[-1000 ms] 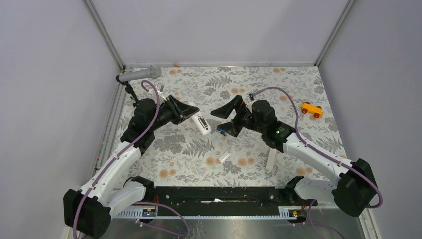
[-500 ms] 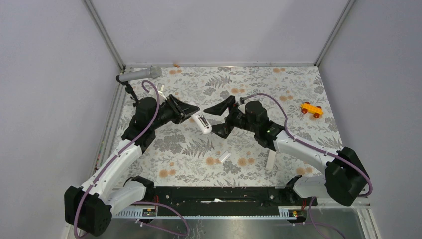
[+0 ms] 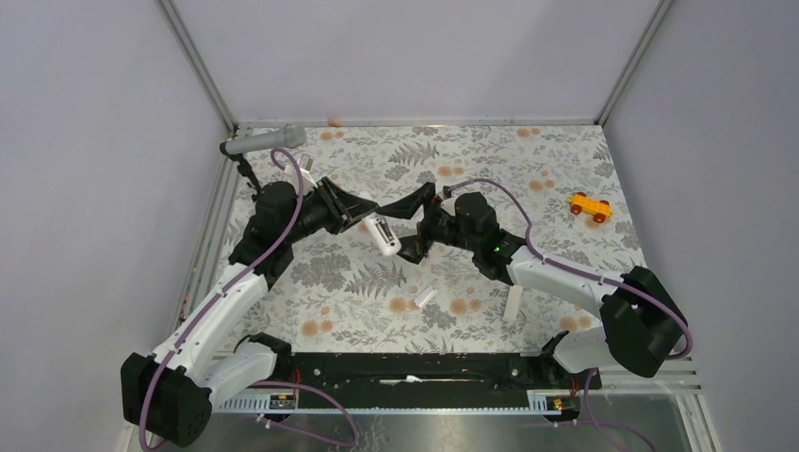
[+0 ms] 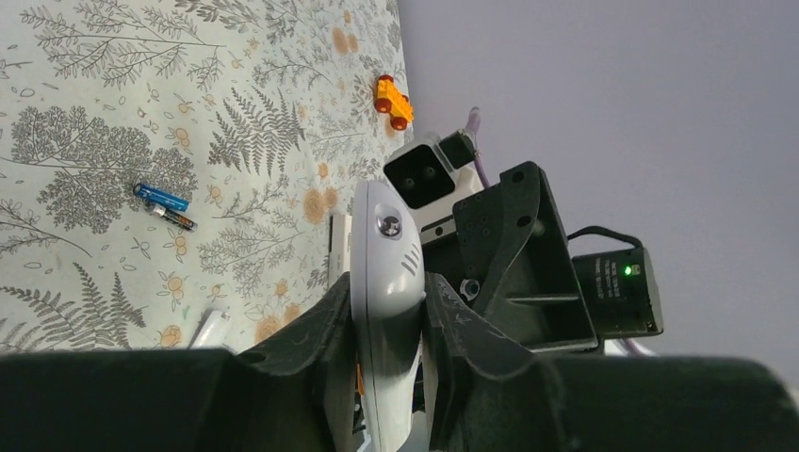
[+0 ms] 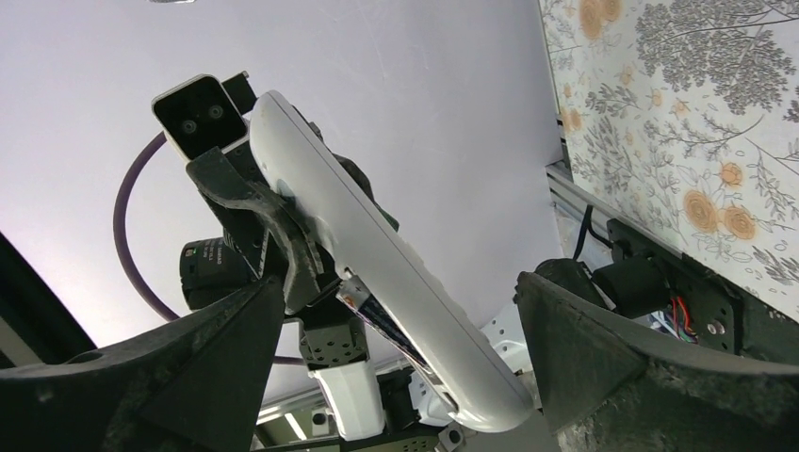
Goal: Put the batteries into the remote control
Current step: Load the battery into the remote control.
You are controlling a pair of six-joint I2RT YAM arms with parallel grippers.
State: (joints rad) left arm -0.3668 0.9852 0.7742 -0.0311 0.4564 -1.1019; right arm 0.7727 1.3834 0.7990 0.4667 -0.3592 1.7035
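Left wrist alone shows batteries point(image 4: 160, 198), left claw point(image 4: 386, 301) pinching remote control point(image 4: 384, 245) — right claw point(image 5: 400, 292) spread.

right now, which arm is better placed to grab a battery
Right. The right end effector is open and empty, while the left end effector is shut on the remote control. Both batteries lie loose on the table.
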